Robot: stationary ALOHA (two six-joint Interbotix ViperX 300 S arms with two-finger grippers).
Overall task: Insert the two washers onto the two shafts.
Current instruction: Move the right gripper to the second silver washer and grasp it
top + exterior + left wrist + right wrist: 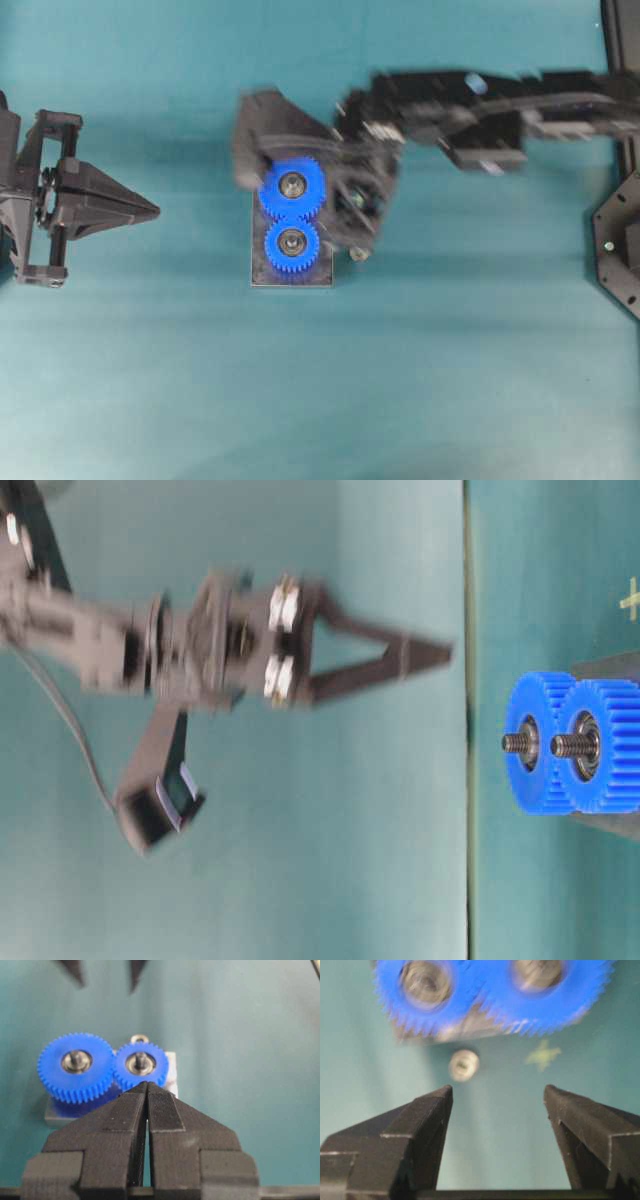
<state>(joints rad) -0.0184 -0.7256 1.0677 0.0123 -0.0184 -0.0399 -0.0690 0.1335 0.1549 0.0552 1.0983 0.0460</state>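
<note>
Washer (463, 1065) lies on the teal table (450, 380), just beside the gear plate (291, 275). My right gripper (497, 1102) hangs spread above it, empty; my left gripper (147, 1091) is clenched, idle. I risk nudging the washer against the blue gears (291, 190).

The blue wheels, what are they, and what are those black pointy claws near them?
The blue wheels are two gears sitting on metal shafts on a small plate. The claws are grippers, a robot's hands. One picture looks down from above, one from table height, and two come from cameras on the robot's wrists. The left gripper is shut and holds nothing. The right gripper is open, above the table beside the gears. The little silver ring on the table is a washer. Nobody holds it yet.
</note>
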